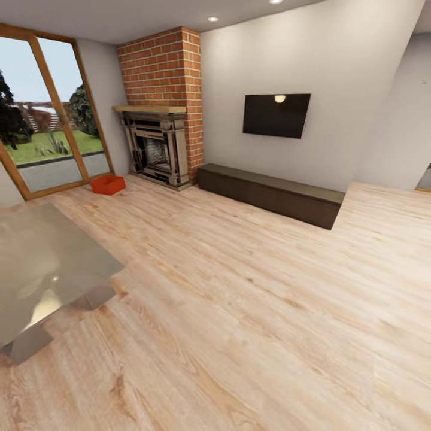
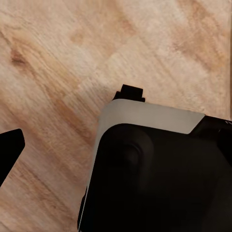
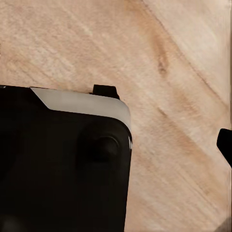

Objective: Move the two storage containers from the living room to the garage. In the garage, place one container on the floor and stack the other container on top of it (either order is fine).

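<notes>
- Clearly the robot is in the living room, on its light wood-plank floor (image 1: 251, 311), with the garage nowhere in sight; the step in hand reads as the approach to a first pick-up.
- One orange-red, shallow, open-top plastic storage container (image 1: 108, 184) sits on the planks far across the room, just in front of the wood-framed glass doors (image 1: 51, 114) and a little to the side of the red-brick fireplace (image 1: 158, 140). Whether the second bin is nested in it or lies elsewhere cannot be told at this range.
- Each wrist view looks down at planks past a dark, grey-edged part of the robot's own body; a black tip at each picture's edge may be a finger, but neither claw's opening can be judged, and nothing is seen held.
- To do the approach well, the base would best swing wide of the grey glossy table (image 1: 48, 263) standing low at the robot's left, then run straight along the open floor toward the bin.
- Stopping short and squarely facing a long side would probably leave room to lower both arms.
- The long dark low cabinet (image 1: 269, 194) under the black wall-mounted television (image 1: 276, 115) lies well off that line.
</notes>
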Controlling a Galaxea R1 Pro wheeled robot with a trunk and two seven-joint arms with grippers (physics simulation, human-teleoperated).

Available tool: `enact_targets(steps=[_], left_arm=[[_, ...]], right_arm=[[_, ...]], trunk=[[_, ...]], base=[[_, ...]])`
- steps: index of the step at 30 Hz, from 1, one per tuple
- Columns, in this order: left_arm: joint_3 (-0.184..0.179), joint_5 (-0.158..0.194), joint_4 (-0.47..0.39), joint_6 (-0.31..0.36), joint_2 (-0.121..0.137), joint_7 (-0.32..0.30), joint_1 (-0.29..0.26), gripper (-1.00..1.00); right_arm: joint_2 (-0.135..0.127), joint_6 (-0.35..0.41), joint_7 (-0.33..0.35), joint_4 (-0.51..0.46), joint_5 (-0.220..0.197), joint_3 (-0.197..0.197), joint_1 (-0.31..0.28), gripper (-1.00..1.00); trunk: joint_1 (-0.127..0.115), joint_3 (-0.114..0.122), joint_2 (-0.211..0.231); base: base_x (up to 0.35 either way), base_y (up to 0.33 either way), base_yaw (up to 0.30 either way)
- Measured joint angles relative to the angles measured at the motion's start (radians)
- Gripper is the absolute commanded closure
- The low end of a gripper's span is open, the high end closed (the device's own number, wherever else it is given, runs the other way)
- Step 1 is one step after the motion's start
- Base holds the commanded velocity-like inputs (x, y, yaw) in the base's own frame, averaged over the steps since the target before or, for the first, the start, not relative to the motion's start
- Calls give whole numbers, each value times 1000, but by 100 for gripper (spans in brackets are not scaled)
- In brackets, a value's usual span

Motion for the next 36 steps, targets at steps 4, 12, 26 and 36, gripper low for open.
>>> enact_targets(steps=[4, 12, 26, 36], left_arm=[[0, 0, 0, 0, 0, 0, 0, -100], [0, 0, 0, 0, 0, 0, 0, -100], [0, 0, 0, 0, 0, 0, 0, -100], [0, 0, 0, 0, 0, 0, -1, -100]], right_arm=[[0, 0, 0, 0, 0, 0, 0, -100], [0, 0, 0, 0, 0, 0, 0, -100], [0, 0, 0, 0, 0, 0, 0, -100], [0, 0, 0, 0, 0, 0, 0, -100]], trunk=[[0, 0, 0], [0, 0, 0], [0, 0, 0], [0, 0, 0]], base=[[322, -93, 134], [322, -94, 9], [322, -94, 0], [322, -94, 0]])
